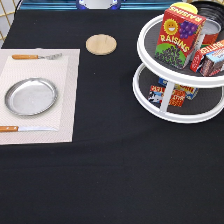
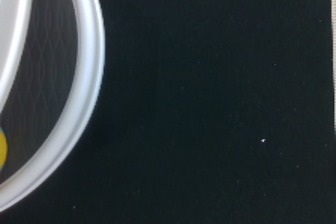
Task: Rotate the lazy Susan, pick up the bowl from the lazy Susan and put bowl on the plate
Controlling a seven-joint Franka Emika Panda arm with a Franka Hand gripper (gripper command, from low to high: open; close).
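The lazy Susan [image 1: 148, 31] stands at the exterior view's right, a white two-tier turntable with dark shelves and a post at the rim. At the back of its upper tier, only part of the glossy black bowl [image 1: 209, 9] shows behind a raisins box. The silver plate [image 1: 31, 96] lies bare on a pale placemat at the exterior view's left. The gripper does not show in the exterior view. Close up, the wrist view takes in a curved stretch of the lazy Susan's white rim [image 2: 84, 95] beside the black tablecloth [image 2: 225, 125].
A red raisins box [image 1: 179, 35] and small cartons [image 1: 210, 57] crowd the upper tier, with more packets [image 1: 174, 95] on the lower one. A wooden disc [image 1: 101, 44] lies mid-table. A fork [image 1: 37, 56] and a knife [image 1: 20, 129] flank the plate on the placemat [image 1: 67, 100].
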